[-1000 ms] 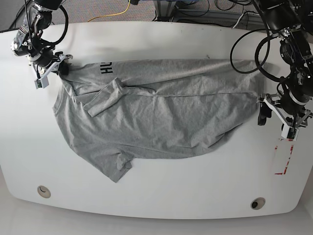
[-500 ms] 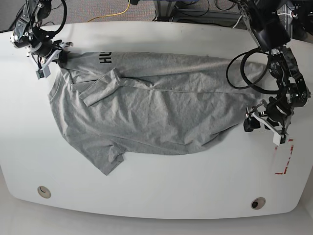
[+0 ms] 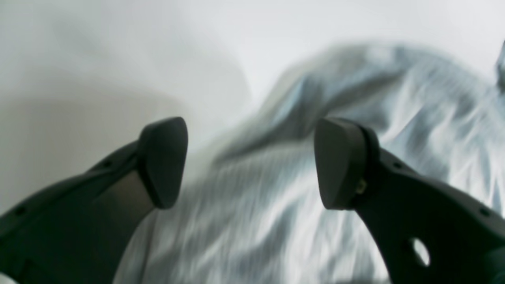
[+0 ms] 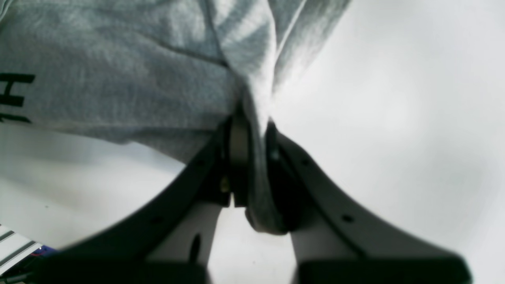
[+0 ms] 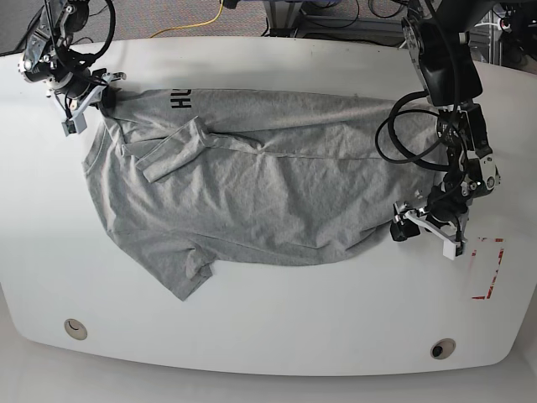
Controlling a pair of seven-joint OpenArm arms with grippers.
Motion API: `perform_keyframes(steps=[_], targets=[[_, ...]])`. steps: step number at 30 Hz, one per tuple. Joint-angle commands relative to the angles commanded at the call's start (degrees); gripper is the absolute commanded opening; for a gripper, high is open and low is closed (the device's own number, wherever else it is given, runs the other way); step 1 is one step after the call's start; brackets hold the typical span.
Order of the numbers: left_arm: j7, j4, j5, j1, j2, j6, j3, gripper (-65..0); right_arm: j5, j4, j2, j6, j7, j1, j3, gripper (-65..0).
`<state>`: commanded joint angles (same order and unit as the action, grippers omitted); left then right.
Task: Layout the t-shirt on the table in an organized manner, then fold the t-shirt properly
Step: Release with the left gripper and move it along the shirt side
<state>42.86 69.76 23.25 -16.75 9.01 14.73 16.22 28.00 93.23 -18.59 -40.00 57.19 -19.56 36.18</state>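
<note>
Grommet holes (image 5: 75,328) sit at the near edge of the table (image 5: 277,336), and a red dashed mark (image 5: 488,269) lies near the corner on the base view's right. Behind them the t-shirt (image 5: 268,193) lies spread but wrinkled across the middle of the table, with one sleeve (image 5: 172,155) folded over the body. The left gripper (image 5: 426,228) is low at the hem corner. Its fingers (image 3: 163,157) are apart and hold nothing; cloth is below them, blurred. At the far side the right gripper (image 5: 84,105) is at the shoulder near the black lettering (image 5: 182,103). Its jaws are clamped on a bunched fold of the fabric.

Risk, in my judgement: if the left gripper closes too shallow, it may catch only one layer or slip off. Then a pull from the right gripper alone would drag the whole t-shirt and add wrinkles.
</note>
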Motion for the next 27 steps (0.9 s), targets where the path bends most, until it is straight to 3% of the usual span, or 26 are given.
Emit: perform_keyframes(steps=[2, 8, 17, 24, 27], targets=[[-0.97, -1.67, 0.0, -1.14, 0.0, -0.09, -1.23, -19.2, 0.0, 0.0, 0.09, 0.0, 0.0, 0.09, 0.0, -61.7], [-3.6, -9.23, 0.0, -3.87, 0.0, -3.69, -4.48, -19.2, 0.0, -0.09, 0.09, 0.0, 0.0, 0.26, 0.0, -61.7], [-5.63, -15.38, 0.18, -6.51, -1.05, -3.87, -8.09, -19.4, 0.0, -0.09, 0.09, 0.0, 0.0, 0.35, 0.0, -61.7], [-2.64, -12.13, 0.09, -5.98, -1.85, -3.78, -10.29, -33.3, 0.0, -0.09, 0.09, 0.0, 0.0, 0.44, 0.0, -61.7], [-0.35, -10.46, 0.26, -4.84, -1.76, -3.69, -10.55, -35.7, 0.0, -0.09, 0.09, 0.0, 0.09, 0.97, 0.0, -61.7]])
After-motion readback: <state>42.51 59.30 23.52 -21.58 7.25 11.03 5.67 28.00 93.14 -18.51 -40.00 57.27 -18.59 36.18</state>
